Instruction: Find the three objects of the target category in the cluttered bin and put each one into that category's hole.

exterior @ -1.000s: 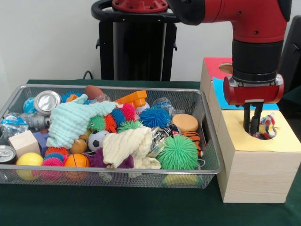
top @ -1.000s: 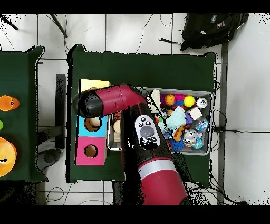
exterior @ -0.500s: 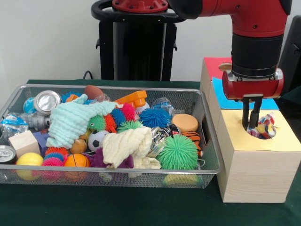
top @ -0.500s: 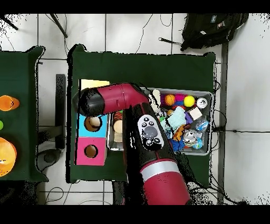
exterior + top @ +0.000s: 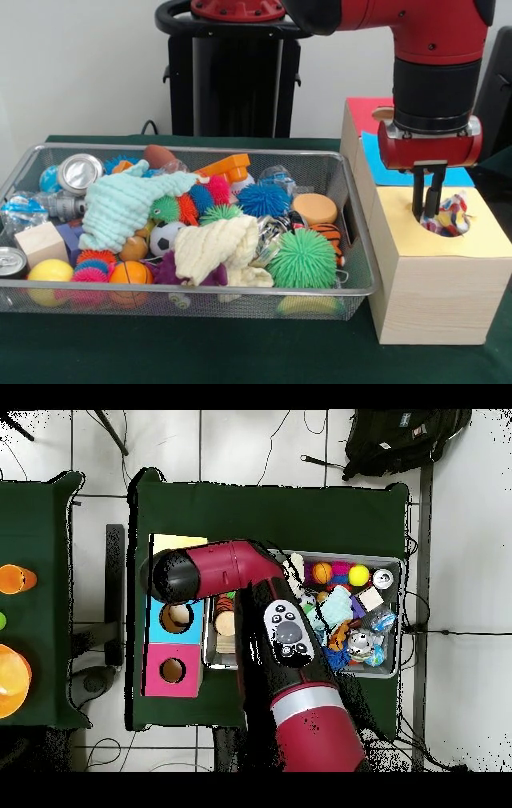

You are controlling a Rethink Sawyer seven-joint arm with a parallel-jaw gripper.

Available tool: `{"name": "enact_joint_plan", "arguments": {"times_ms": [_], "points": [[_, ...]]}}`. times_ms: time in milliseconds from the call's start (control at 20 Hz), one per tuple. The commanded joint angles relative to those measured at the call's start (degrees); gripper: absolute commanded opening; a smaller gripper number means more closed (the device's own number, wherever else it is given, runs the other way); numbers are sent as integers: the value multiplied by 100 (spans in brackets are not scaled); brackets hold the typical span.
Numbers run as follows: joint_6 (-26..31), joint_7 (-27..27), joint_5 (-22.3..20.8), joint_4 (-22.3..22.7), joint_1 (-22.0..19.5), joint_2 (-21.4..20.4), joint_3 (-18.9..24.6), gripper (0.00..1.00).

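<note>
Your claw point(image 5: 429, 214) has risen a little over the last second: its tips sat down in the hole of the yellow-topped box point(image 5: 432, 264) then, and now they hang at the rim. The fingers stand close together with nothing between them, so read the claw as closed and empty. The multicoloured rope toy point(image 5: 454, 214) lies in that hole, just beside the tips, with part of it showing above the edge. Judged from this, one drop is made and the arm is still over the box.

The arm point(image 5: 436, 72) comes straight down over the box, wrist vertical, claw pointing at the hole. From overhead its wrist end covers the yellow box, so you cannot check the hole there.

The wire bin point(image 5: 352, 240) on the green counter point(image 5: 240, 352) is full: spiky balls, two cloths, cans, a wooden block. Whatever else belongs to the category must be found in there.
</note>
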Motion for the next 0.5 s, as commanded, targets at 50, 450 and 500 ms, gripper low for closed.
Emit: {"name": "enact_joint_plan", "arguments": {"times_ms": [50,450,500], "points": [[1125,-479,-110,202,-423,13,-142,0],[1538,-333,59,108,-311,-192,-140,0],[1564,-343,69,109,-317,-229,-136,0]]}}
